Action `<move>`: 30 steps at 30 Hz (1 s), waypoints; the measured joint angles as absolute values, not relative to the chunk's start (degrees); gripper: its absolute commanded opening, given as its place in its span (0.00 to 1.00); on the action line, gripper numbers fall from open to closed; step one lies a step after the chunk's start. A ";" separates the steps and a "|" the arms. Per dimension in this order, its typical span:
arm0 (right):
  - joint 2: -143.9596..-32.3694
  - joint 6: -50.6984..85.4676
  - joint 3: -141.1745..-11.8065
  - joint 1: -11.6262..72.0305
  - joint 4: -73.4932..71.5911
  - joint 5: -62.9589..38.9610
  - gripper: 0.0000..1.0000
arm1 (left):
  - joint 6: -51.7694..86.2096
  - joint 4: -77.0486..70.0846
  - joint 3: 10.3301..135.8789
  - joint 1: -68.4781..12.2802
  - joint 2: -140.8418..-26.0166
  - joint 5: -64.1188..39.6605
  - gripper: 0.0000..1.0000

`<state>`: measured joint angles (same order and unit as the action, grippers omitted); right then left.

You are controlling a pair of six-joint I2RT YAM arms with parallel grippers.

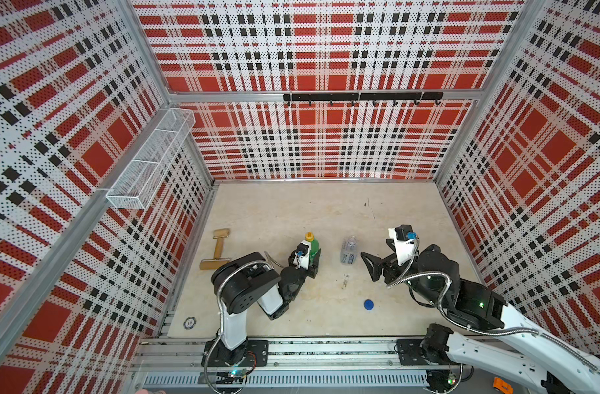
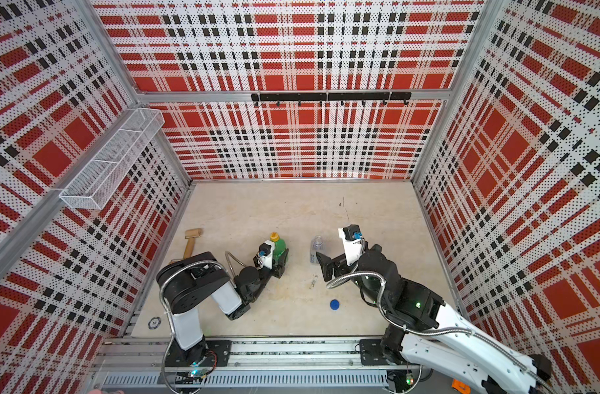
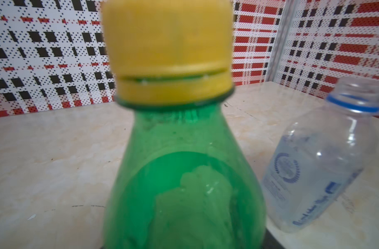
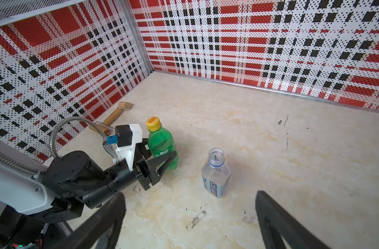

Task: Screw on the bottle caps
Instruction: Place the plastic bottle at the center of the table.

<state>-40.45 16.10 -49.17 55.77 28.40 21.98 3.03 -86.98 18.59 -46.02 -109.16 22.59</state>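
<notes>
1. Green side looks done: the yellow-orange round plastic screw cap (image 3: 167,49) sits on the translucent green plastic bottle (image 4: 160,142). The left gripper (image 4: 162,151) straddles the bottle's body; can't tell if its pads press.
2. Step in hand, my read: cap the clear plastic bottle with dark label (image 4: 215,172), which stands upright with its neck open.
3. The right gripper (image 4: 190,194) is spread wide and empty, well above the table, short of that bottle and facing it.
4. The blue round plastic screw cap (image 1: 369,304) lies flat on the beige tabletop (image 1: 291,211), on the base-rail side, apart from both grippers.
5. Pinch the cap by its rim and keep it level. Steady the bottle, then seat the cap square before turning; cross-threading is the risk.
</notes>
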 measured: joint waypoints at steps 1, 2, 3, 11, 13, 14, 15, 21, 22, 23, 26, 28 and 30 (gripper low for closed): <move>-40.40 15.90 -48.62 55.77 27.88 21.98 1.00 | 3.01 -86.98 19.22 -45.69 -110.04 23.05 0.59; -40.42 15.75 -48.01 55.77 27.29 21.93 1.00 | 3.03 -86.98 19.68 -45.58 -110.63 23.46 0.59; -40.36 15.57 -47.27 55.77 26.87 21.89 1.00 | 3.05 -87.02 20.18 -45.41 -111.39 23.97 0.59; -39.03 13.72 -43.77 55.77 24.88 21.43 1.00 | 5.23 -87.99 22.06 -45.04 -116.71 28.14 0.62; -39.00 13.08 -43.70 55.77 24.40 21.30 1.00 | 6.09 -88.64 22.39 -45.01 -117.45 29.23 0.63; -38.98 12.97 -43.68 55.77 24.18 21.26 1.00 | 6.35 -88.82 22.52 -45.01 -117.78 29.67 0.64; -38.96 12.73 -43.68 55.77 23.88 21.19 1.00 | 6.79 -88.99 22.63 -45.01 -118.13 30.20 0.65; -38.89 11.81 -43.05 55.77 22.65 20.93 1.00 | 9.65 -88.92 22.31 -45.06 -118.78 31.94 0.72; -38.92 11.75 -43.05 55.77 22.52 20.91 1.00 | 10.04 -88.90 22.09 -45.17 -119.04 32.23 0.73; -39.00 11.73 -43.05 55.77 22.33 20.86 1.00 | 10.35 -88.84 21.89 -45.36 -119.31 32.58 0.73; -39.38 11.73 -43.05 55.77 21.98 20.80 1.00 | 10.81 -88.49 21.56 -45.52 -119.52 33.23 0.76; -39.75 11.75 -43.05 55.77 21.96 20.75 1.00 | 11.09 -88.49 21.32 -45.60 -119.52 33.36 0.79; -40.07 11.81 -43.05 55.77 21.96 20.75 1.00 | 11.35 -88.51 21.02 -45.91 -119.52 33.52 0.83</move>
<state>-40.07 11.81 -43.05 55.77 21.96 20.75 11.35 -88.51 21.02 -45.91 -119.52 33.52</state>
